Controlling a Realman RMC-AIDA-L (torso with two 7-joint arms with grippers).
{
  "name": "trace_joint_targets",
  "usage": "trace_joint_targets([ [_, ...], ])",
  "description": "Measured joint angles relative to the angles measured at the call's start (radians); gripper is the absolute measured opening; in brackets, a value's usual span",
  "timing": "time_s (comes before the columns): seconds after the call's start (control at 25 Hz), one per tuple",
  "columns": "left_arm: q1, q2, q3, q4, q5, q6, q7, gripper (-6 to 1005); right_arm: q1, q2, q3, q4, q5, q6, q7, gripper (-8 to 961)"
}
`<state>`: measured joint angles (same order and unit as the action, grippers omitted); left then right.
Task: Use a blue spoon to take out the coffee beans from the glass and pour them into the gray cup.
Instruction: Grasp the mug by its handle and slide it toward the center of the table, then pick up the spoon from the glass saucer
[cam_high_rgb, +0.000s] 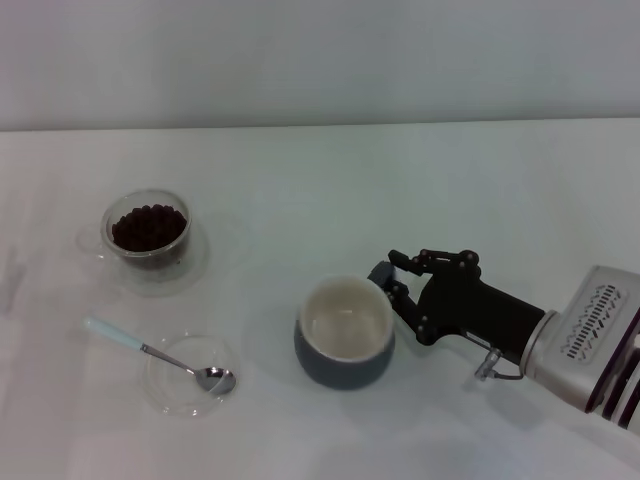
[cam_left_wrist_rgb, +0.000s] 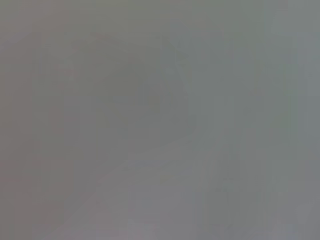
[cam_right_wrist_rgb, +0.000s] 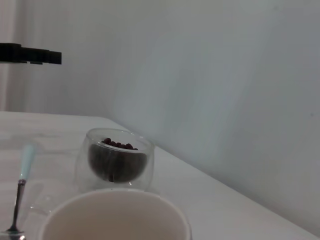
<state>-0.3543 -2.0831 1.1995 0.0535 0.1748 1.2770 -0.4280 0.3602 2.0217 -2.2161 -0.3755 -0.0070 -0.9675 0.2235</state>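
Right gripper (cam_high_rgb: 392, 285) reaches in low from the right, fingers closed on the gray cup (cam_high_rgb: 344, 333) at its handle; wide bare table (cam_high_rgb: 420, 180) lies behind.

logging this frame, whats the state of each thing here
glass: upright, full of coffee beans
blue spoon: lying with its bowl in the clear saucer, untouched
gray cup: upright, empty
right claw: at the cup's handle, grip unclear
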Motion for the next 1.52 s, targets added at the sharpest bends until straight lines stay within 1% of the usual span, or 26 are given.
trace_joint_targets([
  [0.16, 0.0, 0.0, 0.0, 0.001, 0.0, 0.001, 0.0, 887, 0.002, -0.001, 0.002, 0.004, 0.0, 0.0, 0.0, 135],
  [0.36, 0.0, 0.001, 0.0, 0.002, 0.0, 0.004, 0.0, 887, -0.002, -0.004, 0.005, 0.008, 0.003, 0.0, 0.0, 291],
  [0.48, 0.007, 0.002, 0.0, 0.001, 0.0, 0.01, 0.0, 887, -0.009, -0.007, 0.018, 0.01, 0.004, -0.008, 0.0, 364],
  [0.56, 0.014, 0.003, 0.0, 0.003, 0.0, 0.012, 0.0, 887, -0.018, -0.009, 0.04, 0.011, 0.003, -0.01, -0.003, 445],
  [0.68, 0.017, 0.003, 0.0, 0.002, 0.0, 0.012, 0.001, 888, -0.043, -0.013, 0.112, 0.016, -0.003, -0.01, -0.016, 567],
  [0.92, 0.034, -0.001, 0.001, -0.004, 0.044, 0.056, -0.021, 887, -0.106, -0.018, 0.346, 0.025, -0.006, -0.024, -0.085, 567],
  [1.12, 0.057, -0.002, 0.003, -0.006, 0.102, 0.107, -0.14, 887, -0.13, -0.028, 0.5, 0.027, -0.006, -0.062, -0.109, 567],
  [1.24, 0.071, -0.003, 0.005, -0.006, 0.147, 0.144, -0.251, 887, -0.133, -0.032, 0.55, 0.028, -0.007, -0.076, -0.111, 566],
  [1.4, 0.079, -0.005, 0.006, -0.017, 0.181, 0.17, -0.437, 887, -0.117, -0.036, 0.594, 0.037, -0.007, -0.079, -0.133, 566],
  [1.52, 0.075, -0.006, 0.032, -0.044, 0.197, 0.173, -0.57, 887, -0.104, -0.036, 0.61, 0.039, -0.007, -0.077, -0.152, 566],
])
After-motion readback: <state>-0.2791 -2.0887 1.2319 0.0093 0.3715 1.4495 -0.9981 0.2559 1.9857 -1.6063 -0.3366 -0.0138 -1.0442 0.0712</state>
